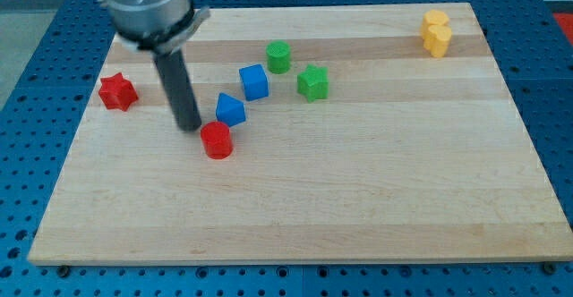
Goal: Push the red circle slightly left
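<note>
The wooden surface (358, 199) carries eight small blocks, and nothing among them serves as a container. The red circle (216, 140) sits left of the board's centre, with a blue block (230, 109) touching or nearly touching its upper right edge. A blue cube (254, 81) stands just up and to the right of that one. A green cylinder (278, 56) and a green star (312, 81) lie near each other toward the view's top. A red star (116, 92) rests near the left edge, and two yellow blocks sit in the top right corner. The arm comes down from the view's top left, its dark rod upright. My tip (189, 127) is on the board just left of the red circle, slightly above it. There is no pincer on this arm.
</note>
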